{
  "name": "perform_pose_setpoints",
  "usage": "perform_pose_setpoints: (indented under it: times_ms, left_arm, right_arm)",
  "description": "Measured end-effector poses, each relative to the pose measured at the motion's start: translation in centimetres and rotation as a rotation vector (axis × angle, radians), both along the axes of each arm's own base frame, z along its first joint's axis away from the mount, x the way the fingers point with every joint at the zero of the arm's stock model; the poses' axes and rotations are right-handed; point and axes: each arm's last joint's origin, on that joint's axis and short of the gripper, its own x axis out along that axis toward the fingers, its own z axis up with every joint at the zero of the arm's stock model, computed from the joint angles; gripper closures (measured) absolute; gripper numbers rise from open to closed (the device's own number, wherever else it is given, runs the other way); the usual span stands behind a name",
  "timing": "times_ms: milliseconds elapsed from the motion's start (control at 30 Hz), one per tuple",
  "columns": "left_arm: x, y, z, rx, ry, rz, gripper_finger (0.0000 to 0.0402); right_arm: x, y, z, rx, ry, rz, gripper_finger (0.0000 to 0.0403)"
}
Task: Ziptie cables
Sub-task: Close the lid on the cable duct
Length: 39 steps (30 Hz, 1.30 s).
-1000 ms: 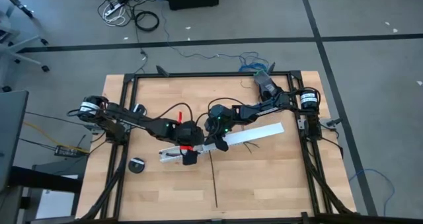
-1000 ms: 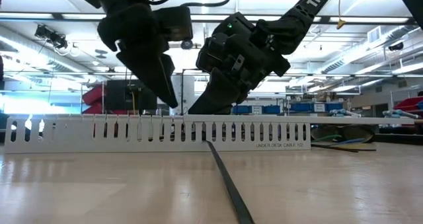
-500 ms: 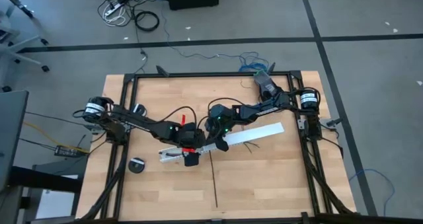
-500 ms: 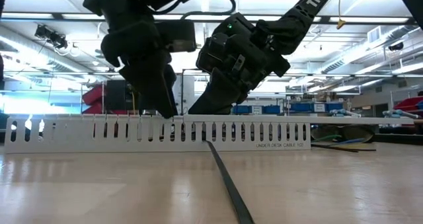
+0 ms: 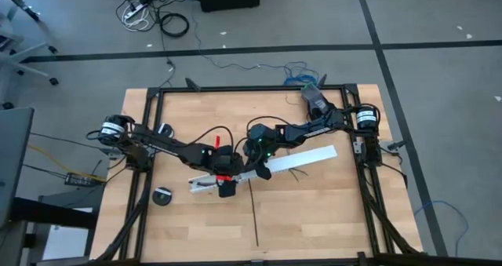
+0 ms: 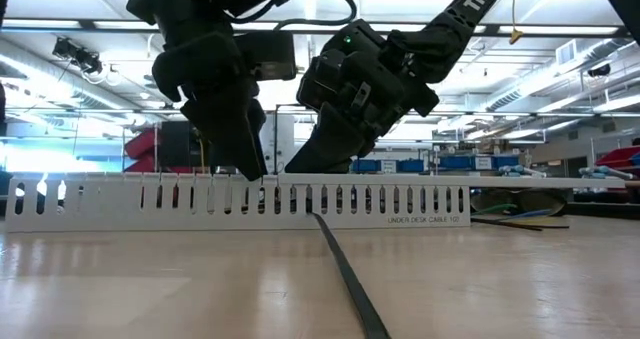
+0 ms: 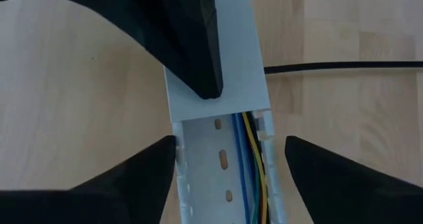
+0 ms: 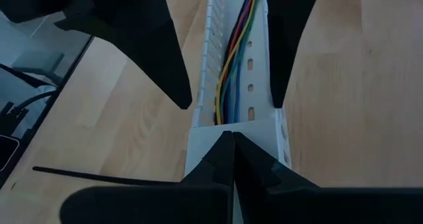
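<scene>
High view: both arms meet near the middle of the wooden bench (image 5: 314, 211), over a long white slotted channel (image 5: 310, 158) that lies slanted across it. Left end effector (image 5: 225, 180) sits at the channel's left part, right end effector (image 5: 260, 167) just beside it toward the middle. Left wrist view: left end effector (image 7: 230, 159) fingers spread, one finger (image 7: 142, 178) on each outer side of the channel (image 7: 232, 78), not clearly touching its walls; the right arm's closed finger tip rests on the channel's covered part just ahead. Cables (image 7: 250, 164) in blue, yellow and orange run lengthwise inside the open channel section, along one wall. Right wrist view: right end effector (image 8: 232, 141) fingers pressed together, tip down on the white cover edge, pinching nothing visible; cables (image 8: 232, 59) in purple, orange, yellow and blue lie in the open trough between the left arm's two spread fingers. Ziptie (image 5: 254, 213) lies flat on the bench in front of the channel, thin black strip, one end at the channel near the right end effector, rest running away toward the bench's front edge, apart from both end effectors. Low view: ziptie (image 6: 345, 274) runs from the channel (image 6: 400, 201) toward the camera; both end effectors hang down onto the channel's top edge. Small round black object (image 5: 163, 196) sits on the bench near the left side.
</scene>
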Motion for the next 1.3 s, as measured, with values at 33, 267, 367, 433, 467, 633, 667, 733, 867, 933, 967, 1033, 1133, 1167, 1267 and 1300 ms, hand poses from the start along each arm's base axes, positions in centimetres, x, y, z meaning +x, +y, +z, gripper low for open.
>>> perform_pose_setpoints:
  times_ms: [33, 267, 367, 433, 467, 633, 667, 733, 867, 933, 967, 1033, 1133, 1167, 1267, 1300]
  left_arm:
    - [0.0, 0.0, 0.0, 0.000, 0.000, 0.000, 0.0131]
    - [0.1, 0.0, -0.2, -0.005, -0.001, 0.020, 0.0161]
    - [0.3, -0.1, -0.6, -0.005, 0.003, 0.019, 0.0167]
    - [0.5, -0.1, -0.8, -0.007, 0.006, 0.017, 0.0168]
    - [0.5, -0.1, -0.9, -0.010, 0.005, 0.016, 0.0168]
    - [0.5, -0.1, -0.9, -0.011, 0.002, 0.013, 0.0168]
    - [0.5, -0.1, -0.9, -0.011, 0.002, 0.013, 0.0169]
    - [0.6, -0.1, -0.9, -0.011, 0.002, 0.013, 0.0170]
    - [0.6, -0.1, -0.9, -0.011, 0.001, 0.013, 0.0175]
    - [0.6, -0.1, -0.9, -0.011, 0.002, 0.013, 0.0178]
    - [0.6, -0.1, -1.0, -0.011, 0.002, 0.013, 0.0179]
    - [0.6, -0.1, -1.0, -0.012, 0.001, 0.013, 0.0179]
    - [0.6, -0.1, -1.0, -0.012, 0.002, 0.014, 0.0179]
    - [0.6, -0.1, -1.0, -0.012, 0.002, 0.014, 0.0179]
    - [0.6, -0.1, -1.0, -0.012, 0.002, 0.014, 0.0179]
    - [0.6, -0.1, -1.0, -0.012, 0.003, 0.014, 0.0179]
  right_arm:
    - [0.0, 0.0, 0.0, 0.000, -0.001, 0.000, 0.0403]
    - [0.0, 0.1, 0.0, 0.006, -0.003, -0.002, 0.0403]
    - [0.0, 0.1, 0.0, 0.006, -0.005, -0.003, 0.0403]
    - [0.0, 0.1, 0.0, 0.006, -0.005, -0.003, 0.0403]
    - [0.0, 0.1, 0.0, 0.006, -0.005, -0.003, 0.0403]
    - [0.1, 0.1, 0.0, 0.006, -0.008, -0.003, 0.0403]
    - [0.1, 0.1, 0.0, 0.006, -0.010, -0.003, 0.0403]
    - [0.1, 0.1, 0.1, 0.005, -0.016, -0.001, 0.0403]
    - [0.3, 0.3, -0.1, 0.005, -0.027, 0.002, 0.0403]
    - [0.3, 0.3, -0.1, 0.003, -0.029, 0.001, 0.0403]
    - [0.3, 0.3, -0.1, 0.000, -0.028, -0.002, 0.0403]
    - [0.4, 0.3, -0.1, -0.002, -0.039, -0.002, 0.0403]
    - [0.5, 0.3, 0.0, 0.002, -0.060, 0.004, 0.0403]
    - [0.5, 0.3, 0.0, 0.002, -0.063, 0.004, 0.0403]
    - [0.5, 0.3, 0.6, -0.009, -0.092, 0.014, 0.0403]
    - [0.5, 0.4, 0.9, -0.016, -0.099, 0.016, 0.0403]
